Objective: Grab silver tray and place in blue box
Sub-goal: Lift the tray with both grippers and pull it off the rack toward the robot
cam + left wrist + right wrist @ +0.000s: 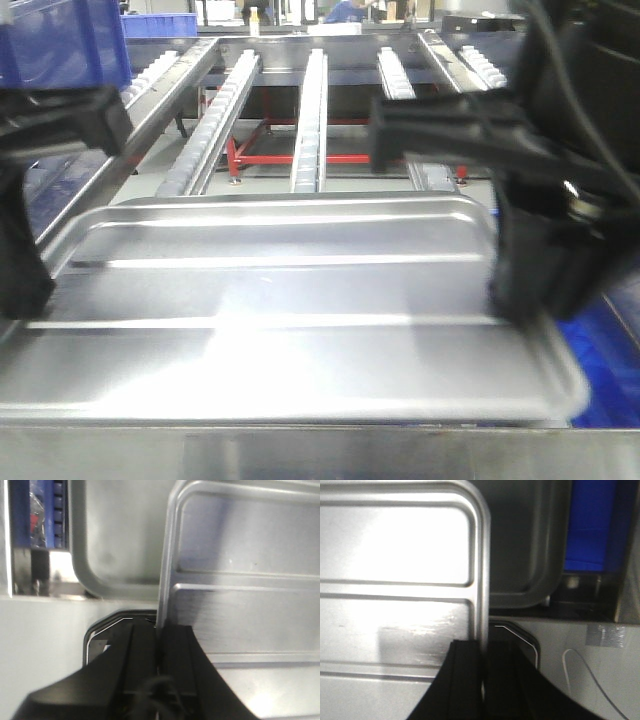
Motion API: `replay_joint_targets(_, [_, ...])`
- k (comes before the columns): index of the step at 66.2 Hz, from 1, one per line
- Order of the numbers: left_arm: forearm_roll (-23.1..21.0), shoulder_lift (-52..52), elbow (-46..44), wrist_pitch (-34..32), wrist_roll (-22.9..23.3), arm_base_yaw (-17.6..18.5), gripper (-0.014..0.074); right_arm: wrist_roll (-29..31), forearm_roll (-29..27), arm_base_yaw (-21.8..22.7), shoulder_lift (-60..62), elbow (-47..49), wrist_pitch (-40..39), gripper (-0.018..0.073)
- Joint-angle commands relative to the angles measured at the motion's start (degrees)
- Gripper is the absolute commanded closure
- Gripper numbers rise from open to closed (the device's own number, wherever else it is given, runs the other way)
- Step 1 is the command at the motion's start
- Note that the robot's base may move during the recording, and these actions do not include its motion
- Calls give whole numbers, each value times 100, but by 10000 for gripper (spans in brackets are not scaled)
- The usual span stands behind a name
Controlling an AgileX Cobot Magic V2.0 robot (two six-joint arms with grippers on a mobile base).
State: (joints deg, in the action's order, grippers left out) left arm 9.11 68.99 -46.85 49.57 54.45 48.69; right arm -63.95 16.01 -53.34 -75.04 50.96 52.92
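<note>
Roller conveyor behind — left jaws, right jaws each pinching opposite rims of silver tray.

No text, nos. or brand marks legible from any view. The tray shows just glare and streaks. In the left wrist view there's a red-and-white patch under clear wrap, poss. a label, but it's too blurred to read. In the right wrist view there's a strip of grey tape on the bench, and I can't make out any writing on it.
</note>
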Motion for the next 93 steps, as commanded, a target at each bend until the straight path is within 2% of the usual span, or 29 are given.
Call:
replay_joint_targets(1, [155,-194,-146,-61,311,187,700,-245,371,-183,232,152,-9,509])
replay_joint_targets(20, [481,-157,-146,264,320,223,700,-254,565,-181,233,152,-32,509])
replay_joint_targets(33, [479,-8,-146,294,320,223,700,-254,534,-168,233,152,-291,509])
replay_joint_targets(60, [301,-8,-293,89,320,223,700,-346,527,-161,33,152,-223,509])
replay_joint_targets(70, [288,-8,-322,113,359,485,700,-453,588,-139,149,152,-187,508])
replay_joint_targets(77, [364,30,-322,103,675,645,700,-430,687,-67,254,147,-45,503])
replay_joint_targets(93, [413,191,-455,103,777,647,700,-20,715,-42,371,67,39,503])
